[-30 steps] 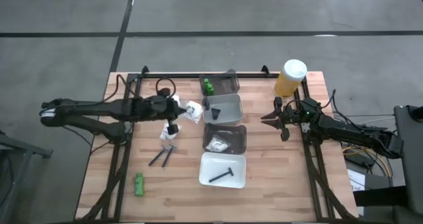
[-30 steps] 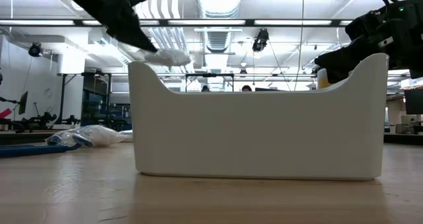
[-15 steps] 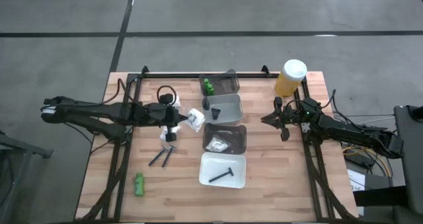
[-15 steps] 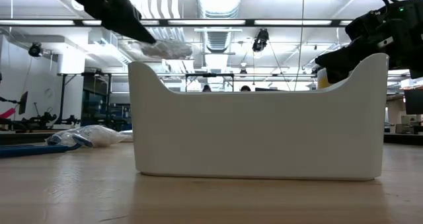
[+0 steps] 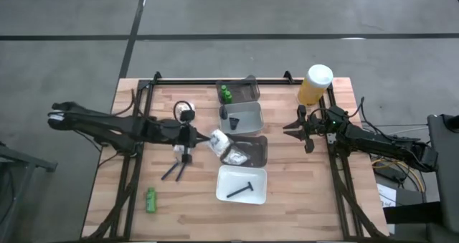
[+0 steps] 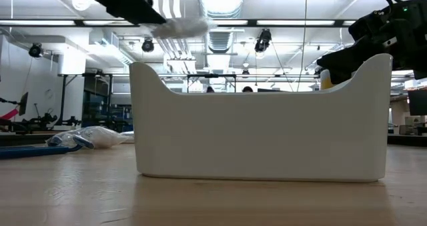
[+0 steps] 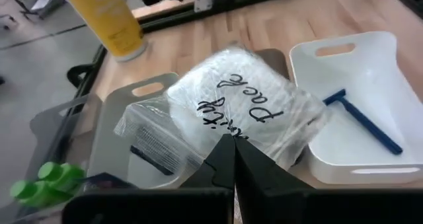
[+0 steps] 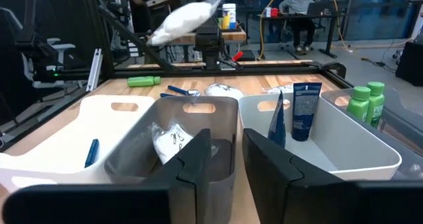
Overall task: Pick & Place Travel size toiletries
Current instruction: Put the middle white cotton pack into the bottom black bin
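Observation:
My left gripper (image 5: 204,137) reaches in from the table's left and is shut on a white crinkly packet (image 5: 219,141), which hangs over the left rim of the dark grey tray (image 5: 262,155). That tray holds another white packet (image 8: 173,143). In the white tray (image 5: 258,194) lies a dark razor (image 5: 240,191). The light grey tray (image 5: 252,121) holds a dark tube (image 8: 305,110), and green bottles (image 5: 226,94) stand in the far tray. On the wood lie a white packet (image 5: 186,112), razors (image 5: 176,170) and a green bottle (image 5: 150,199). My right gripper (image 5: 290,128) waits open, right of the trays. My left gripper pinches the packet by its near edge (image 7: 228,133) between its two fingers (image 7: 221,159). The fingers come at it slanting down from the table's left. The packet is lifted clear and sticks out beyond the fingertips (image 6: 181,27), above the trays.
A big yellow white-capped container (image 5: 314,84) stands at the far right corner. The four trays stand in a column down the table's middle. In the low view the white tray's wall (image 6: 260,136) hides most of the table. People sit at desks in the room behind (image 8: 301,6).
My left gripper has carried the white packet toward the table's right and near edges, from beside the light grey tray to over the dark grey tray's left rim. It has stayed shut on the packet throughout. The right arm has kept still.

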Robot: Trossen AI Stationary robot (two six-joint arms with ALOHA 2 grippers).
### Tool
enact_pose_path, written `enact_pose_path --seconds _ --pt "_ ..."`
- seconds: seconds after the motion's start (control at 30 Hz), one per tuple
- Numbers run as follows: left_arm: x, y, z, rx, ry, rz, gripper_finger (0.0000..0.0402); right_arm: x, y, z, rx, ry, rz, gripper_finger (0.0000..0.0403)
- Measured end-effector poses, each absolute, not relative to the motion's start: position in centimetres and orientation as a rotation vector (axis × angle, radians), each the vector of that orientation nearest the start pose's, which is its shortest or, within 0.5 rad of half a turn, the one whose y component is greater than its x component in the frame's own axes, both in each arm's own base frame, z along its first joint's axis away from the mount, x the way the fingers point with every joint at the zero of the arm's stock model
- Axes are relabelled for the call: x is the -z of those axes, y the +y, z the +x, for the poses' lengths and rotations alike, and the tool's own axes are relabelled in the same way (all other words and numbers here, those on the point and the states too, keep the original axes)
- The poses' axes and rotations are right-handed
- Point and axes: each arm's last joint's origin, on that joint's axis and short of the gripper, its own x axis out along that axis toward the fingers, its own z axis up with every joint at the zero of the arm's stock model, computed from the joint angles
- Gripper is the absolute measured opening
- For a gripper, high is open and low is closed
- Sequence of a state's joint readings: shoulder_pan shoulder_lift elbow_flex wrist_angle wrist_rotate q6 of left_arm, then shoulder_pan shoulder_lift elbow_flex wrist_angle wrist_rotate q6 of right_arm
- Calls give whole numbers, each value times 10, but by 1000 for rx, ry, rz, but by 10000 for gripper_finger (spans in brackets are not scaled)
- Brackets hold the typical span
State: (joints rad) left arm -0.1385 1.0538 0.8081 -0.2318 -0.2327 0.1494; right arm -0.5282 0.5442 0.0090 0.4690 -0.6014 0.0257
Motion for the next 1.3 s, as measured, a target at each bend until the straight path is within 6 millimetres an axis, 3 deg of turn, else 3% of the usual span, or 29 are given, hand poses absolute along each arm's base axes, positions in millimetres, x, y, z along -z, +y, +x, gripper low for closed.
enact_pose_path --seconds 0.43,0.67,1.0,1.3 --pt "-279 -36 309 -22 596 343 0 -161 -50 118 -72 58 62 123" --pt "-270 -37 342 -83 618 418 0 -161 -50 118 -72 58 62 140" --pt "-253 -38 354 -107 661 374 0 -161 -50 118 -72 58 62 163" --pt "-222 -38 364 -173 746 232 1 -161 -50 118 -72 58 62 185"
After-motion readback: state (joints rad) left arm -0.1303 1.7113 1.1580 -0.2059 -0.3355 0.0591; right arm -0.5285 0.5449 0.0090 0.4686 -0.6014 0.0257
